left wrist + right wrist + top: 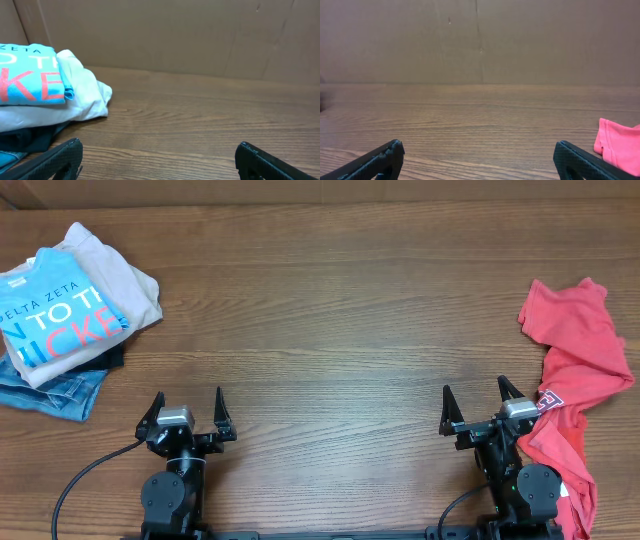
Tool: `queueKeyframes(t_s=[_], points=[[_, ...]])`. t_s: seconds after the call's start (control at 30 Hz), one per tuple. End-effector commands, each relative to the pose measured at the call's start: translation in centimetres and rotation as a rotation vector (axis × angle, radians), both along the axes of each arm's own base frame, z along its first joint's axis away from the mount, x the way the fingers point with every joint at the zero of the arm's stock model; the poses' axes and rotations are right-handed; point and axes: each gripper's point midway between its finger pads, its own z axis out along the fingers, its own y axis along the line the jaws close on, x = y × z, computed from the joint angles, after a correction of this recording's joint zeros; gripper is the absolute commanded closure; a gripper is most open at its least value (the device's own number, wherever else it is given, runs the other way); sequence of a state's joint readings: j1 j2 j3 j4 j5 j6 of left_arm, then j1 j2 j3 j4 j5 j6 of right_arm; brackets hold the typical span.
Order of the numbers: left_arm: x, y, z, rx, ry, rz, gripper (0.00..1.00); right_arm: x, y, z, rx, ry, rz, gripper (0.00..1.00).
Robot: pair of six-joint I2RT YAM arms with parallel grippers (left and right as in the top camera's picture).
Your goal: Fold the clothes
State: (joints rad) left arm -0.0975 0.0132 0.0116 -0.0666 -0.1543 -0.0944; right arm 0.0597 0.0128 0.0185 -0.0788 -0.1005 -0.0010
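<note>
The clothes [578, 370], a coral-red T-shirt, lie crumpled along the table's right edge, with a bit of dark print showing near my right arm. A corner of the clothes [618, 150] shows at the right of the right wrist view. My right gripper [476, 399] stands open just left of the shirt, with nothing between its fingers. My left gripper [187, 403] stands open at the front left, over bare wood, far from the shirt.
A stack of folded garments sits at the back left: a bright blue T-shirt [55, 315] on a beige garment [125, 280] over blue jeans [55, 392]. The same blue T-shirt [30, 75] and beige garment [85, 95] show in the left wrist view. A brown wall [480, 40] backs the table.
</note>
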Motion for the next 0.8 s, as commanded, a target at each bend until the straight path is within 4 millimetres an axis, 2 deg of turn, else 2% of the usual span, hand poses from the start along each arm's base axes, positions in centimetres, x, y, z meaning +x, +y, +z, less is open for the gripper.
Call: queueKeyframes(t_s=[0.0, 0.67, 0.77], points=[[-0.01, 0.26, -0.01, 0.019, -0.006, 0.011, 0.00, 0.00, 0.04, -0.18, -0.006, -0.005, 0.002, 0.00], [-0.01, 0.21, 0.00, 0.019, -0.006, 0.008, 0.00, -0.01, 0.11, -0.17, -0.006, -0.005, 0.006, 0.00], [0.01, 0.31, 0.54, 0.017, -0.028, 0.015, 0.00, -0.01, 0.10, -0.15, -0.005, -0.006, 0.006, 0.00]])
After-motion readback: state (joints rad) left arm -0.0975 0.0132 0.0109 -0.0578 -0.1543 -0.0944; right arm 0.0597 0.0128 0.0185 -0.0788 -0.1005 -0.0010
